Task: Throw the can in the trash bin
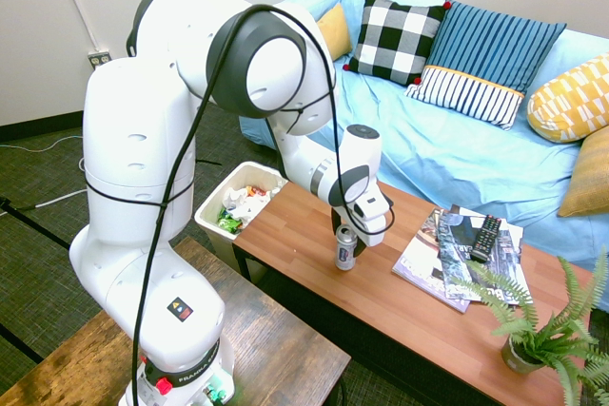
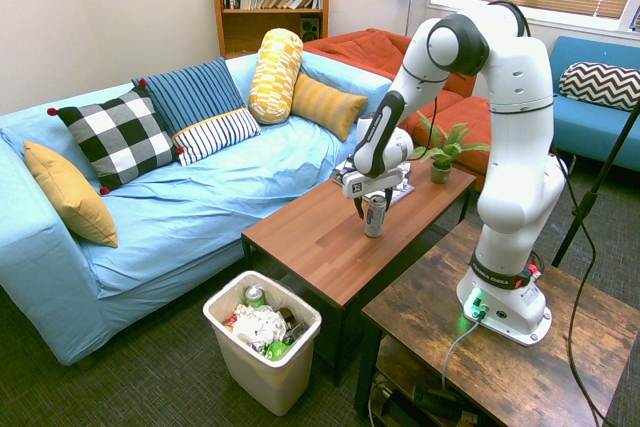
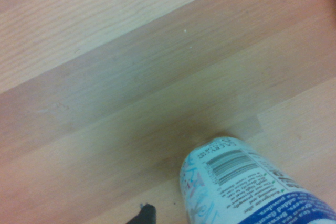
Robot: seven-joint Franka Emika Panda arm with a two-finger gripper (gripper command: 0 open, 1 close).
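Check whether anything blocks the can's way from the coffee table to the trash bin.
Nothing visible does. The can stands upright on the coffee table under the open claw. The trash bin sits on the floor beyond the table's end, its top open, already holding rubbish.

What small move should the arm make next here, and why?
Probably ease a little lower, then close. The open gripper points down around the top of the can, which stands upright on the coffee table, not yet gripped; the trash bin waits beside the table.

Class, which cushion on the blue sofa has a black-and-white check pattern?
The checked cushion with red corner pompoms, beside the blue striped cushion; the others are striped or yellow.
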